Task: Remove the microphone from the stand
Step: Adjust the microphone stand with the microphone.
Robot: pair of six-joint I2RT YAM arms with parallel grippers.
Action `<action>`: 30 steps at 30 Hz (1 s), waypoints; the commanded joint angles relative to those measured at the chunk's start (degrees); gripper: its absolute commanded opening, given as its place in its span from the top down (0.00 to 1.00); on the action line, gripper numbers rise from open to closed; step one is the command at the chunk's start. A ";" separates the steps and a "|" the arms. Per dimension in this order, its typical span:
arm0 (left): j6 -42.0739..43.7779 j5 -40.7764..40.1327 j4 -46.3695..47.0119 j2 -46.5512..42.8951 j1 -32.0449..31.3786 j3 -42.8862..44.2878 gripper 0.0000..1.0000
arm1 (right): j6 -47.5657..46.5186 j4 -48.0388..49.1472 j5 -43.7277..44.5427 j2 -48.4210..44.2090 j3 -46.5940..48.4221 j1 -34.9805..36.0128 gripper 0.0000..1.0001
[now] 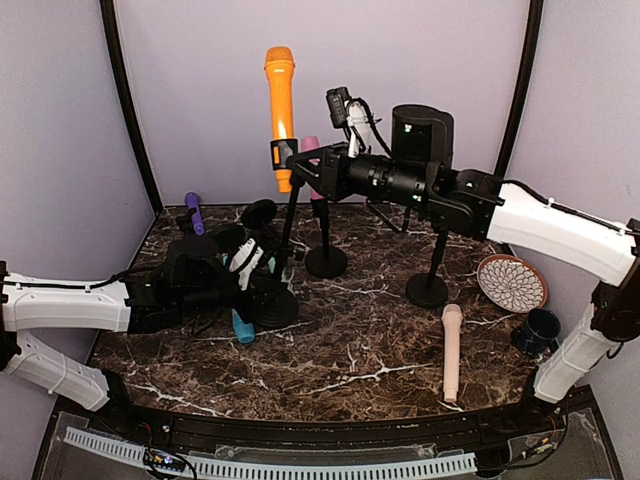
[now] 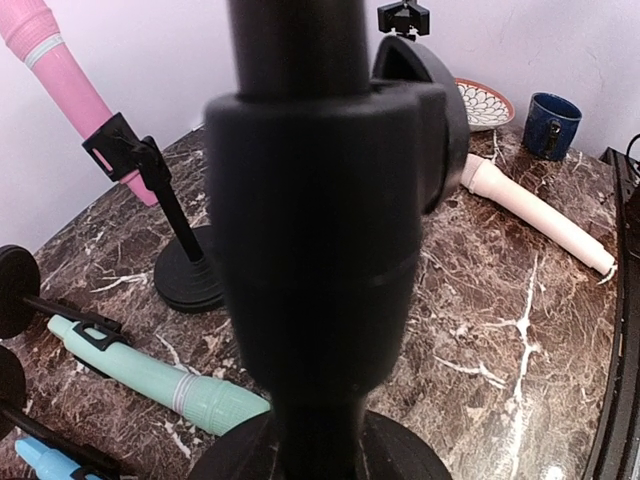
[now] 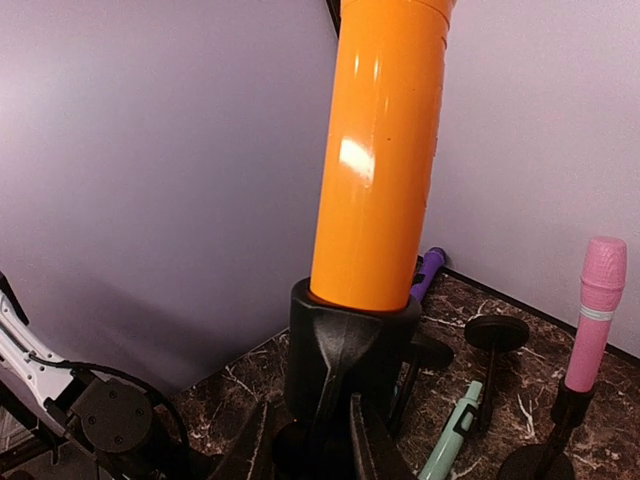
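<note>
The orange microphone (image 1: 279, 90) stands upright in the black clip (image 1: 283, 155) at the top of a black stand, whose round base (image 1: 272, 305) is held up above the marble table. In the right wrist view the microphone (image 3: 380, 150) rises out of the clip (image 3: 350, 340). My right gripper (image 1: 297, 162) is at the clip, just below the microphone. Its fingers (image 3: 312, 440) press on the clip's neck from both sides. My left gripper (image 1: 248, 272) is low on the stand's pole (image 2: 310, 250). The pole fills the left wrist view and hides the fingers.
A pink microphone (image 3: 597, 300) sits in a second stand (image 1: 326, 262). An empty stand (image 1: 427, 290) is to the right. A cream microphone (image 1: 452, 350), a mint one (image 2: 150, 375), a blue one (image 1: 243, 325) and a purple one (image 1: 194, 213) lie on the table. A patterned plate (image 1: 512, 283) and blue mug (image 1: 537, 330) are far right.
</note>
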 commanded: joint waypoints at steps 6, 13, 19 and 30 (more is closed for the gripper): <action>-5.18 7.20 14.87 -2.58 -0.32 1.83 1.00 | -0.93 5.82 -13.33 -3.31 -10.19 -1.33 0.83; -8.35 7.44 23.21 0.64 -0.39 1.12 1.00 | -0.89 5.82 -12.53 -4.47 -15.54 -1.40 0.83; -9.95 6.13 29.15 3.03 -0.45 0.44 1.00 | -0.49 6.24 -10.69 -5.07 -19.25 -1.50 0.83; -10.70 3.95 41.04 11.88 -0.89 0.21 1.00 | -2.12 2.78 -6.84 -6.56 -24.15 -1.40 0.84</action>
